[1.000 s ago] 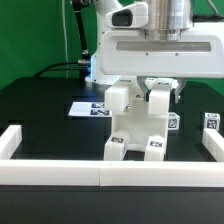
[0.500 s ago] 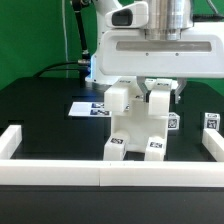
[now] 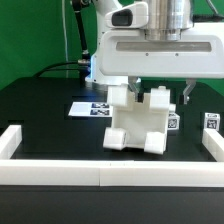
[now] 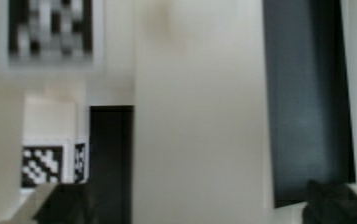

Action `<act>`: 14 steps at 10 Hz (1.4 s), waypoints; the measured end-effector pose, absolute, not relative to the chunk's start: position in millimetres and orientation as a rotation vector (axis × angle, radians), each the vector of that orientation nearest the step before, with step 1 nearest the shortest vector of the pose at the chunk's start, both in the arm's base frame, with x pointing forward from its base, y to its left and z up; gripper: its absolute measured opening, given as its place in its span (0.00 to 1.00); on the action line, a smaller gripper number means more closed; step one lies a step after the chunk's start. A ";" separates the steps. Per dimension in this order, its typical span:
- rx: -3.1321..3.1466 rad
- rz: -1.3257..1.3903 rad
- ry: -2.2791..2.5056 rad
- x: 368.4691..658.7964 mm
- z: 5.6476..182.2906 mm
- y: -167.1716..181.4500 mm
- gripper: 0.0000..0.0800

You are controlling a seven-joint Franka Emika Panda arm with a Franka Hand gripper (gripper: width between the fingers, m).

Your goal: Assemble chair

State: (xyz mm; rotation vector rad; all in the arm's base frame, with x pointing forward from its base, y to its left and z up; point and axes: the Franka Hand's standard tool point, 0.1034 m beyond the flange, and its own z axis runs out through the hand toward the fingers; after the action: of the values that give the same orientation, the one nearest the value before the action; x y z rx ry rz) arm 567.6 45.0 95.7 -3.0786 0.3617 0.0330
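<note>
The blocky white chair (image 3: 138,122) is seen resting on the black table (image 3: 45,110), 2 chunky posts raised on top.

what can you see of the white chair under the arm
The chair is one chunky white assembly, matte plastic by its look. Thick slabs are joined, and two blocky tops stick up with a notch between them. It rests on the black table near the middle, in front of the marker board, and looks tilted rather than square. The pincer hangs right above it, its fingers spread to either side and clamping nothing. Whether a finger brushes the chair cannot be told.
</note>
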 end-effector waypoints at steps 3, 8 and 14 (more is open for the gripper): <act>-3.079 0.033 0.362 567.6 95.7 45.0 0.80; -3.079 0.033 0.362 567.6 95.7 45.0 0.81; -3.068 0.027 0.279 543.8 119.6 37.2 0.81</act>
State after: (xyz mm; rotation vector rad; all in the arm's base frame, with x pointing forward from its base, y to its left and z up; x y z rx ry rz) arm 543.8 37.2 119.6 -3.0684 0.2786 0.0266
